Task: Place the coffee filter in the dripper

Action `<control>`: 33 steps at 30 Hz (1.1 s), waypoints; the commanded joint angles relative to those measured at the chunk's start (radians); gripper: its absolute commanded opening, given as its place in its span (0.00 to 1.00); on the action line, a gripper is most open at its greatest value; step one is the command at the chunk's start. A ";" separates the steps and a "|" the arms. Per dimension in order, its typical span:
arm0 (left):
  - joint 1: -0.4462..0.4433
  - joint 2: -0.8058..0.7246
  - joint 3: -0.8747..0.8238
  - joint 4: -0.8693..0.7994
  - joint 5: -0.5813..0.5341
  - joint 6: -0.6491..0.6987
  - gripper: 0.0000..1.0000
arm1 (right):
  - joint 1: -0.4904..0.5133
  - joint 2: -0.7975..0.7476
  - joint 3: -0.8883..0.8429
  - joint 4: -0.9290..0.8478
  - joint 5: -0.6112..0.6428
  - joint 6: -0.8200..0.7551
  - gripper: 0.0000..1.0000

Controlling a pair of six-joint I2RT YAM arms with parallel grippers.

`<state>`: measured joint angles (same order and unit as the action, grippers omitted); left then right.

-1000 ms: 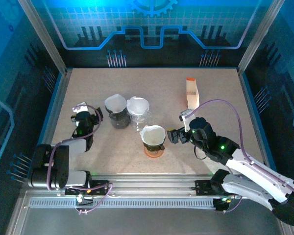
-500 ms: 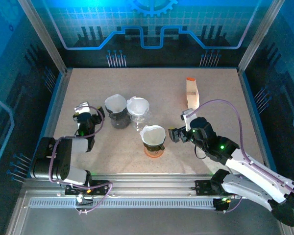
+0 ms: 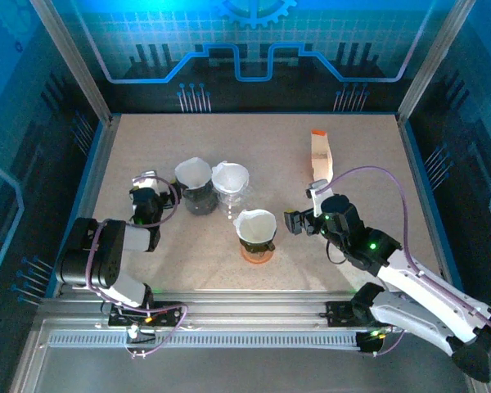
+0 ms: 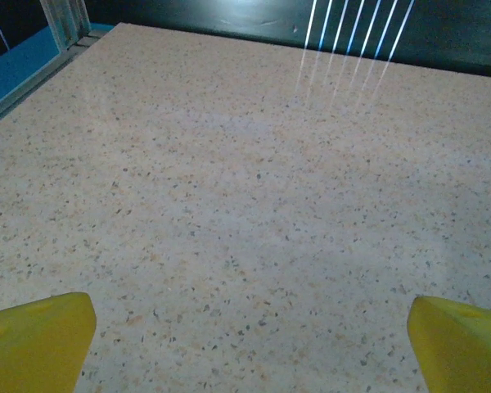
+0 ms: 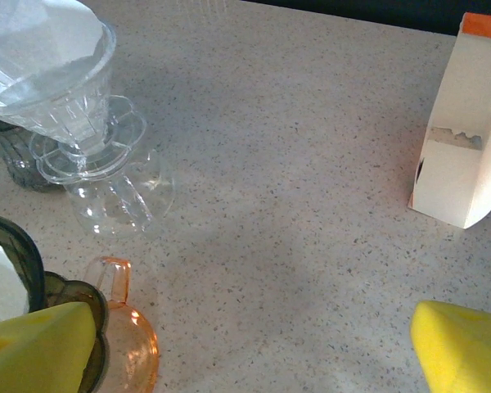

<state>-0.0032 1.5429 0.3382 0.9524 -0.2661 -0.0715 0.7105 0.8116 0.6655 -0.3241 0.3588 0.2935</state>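
Three drippers stand mid-table, each with a white paper filter in it: a dark one (image 3: pixel 195 196), a clear one (image 3: pixel 231 187) (image 5: pixel 61 90) and a dark-rimmed one (image 3: pixel 256 237) (image 5: pixel 31 262) on an orange glass server (image 5: pixel 127 344). The filter (image 3: pixel 256 221) in that last one is nearest my right gripper. My right gripper (image 3: pixel 293 222) (image 5: pixel 250 344) stands open just right of the orange server, holding nothing. Just left of the dark dripper, my left gripper (image 3: pixel 150 188) (image 4: pixel 251 344) is open over bare table.
A tan filter box (image 3: pixel 320 155) (image 5: pixel 466 139) with an orange top stands at the back right. The clear dripper sits on a clear glass server (image 5: pixel 106 201). Metal frame rails and blue walls border the table (image 3: pixel 368 147).
The left arm has swung so its gripper sits slightly nearer the dark dripper. The right gripper has drifted a little right and back from the orange server. Both stay open.
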 commanded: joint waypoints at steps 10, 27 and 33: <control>-0.012 0.005 0.006 0.040 0.010 0.022 0.99 | -0.161 0.022 -0.003 0.026 0.083 0.110 1.00; -0.012 0.007 0.010 0.028 0.011 0.022 0.99 | -0.572 0.381 -0.292 0.940 0.069 -0.220 1.00; -0.014 0.006 0.014 0.022 0.011 0.026 0.99 | -0.591 0.652 -0.335 1.287 0.001 -0.275 1.00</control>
<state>-0.0067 1.5429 0.3386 0.9707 -0.2646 -0.0677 0.1360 1.4059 0.3431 0.6418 0.4011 0.0765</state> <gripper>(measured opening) 0.989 0.998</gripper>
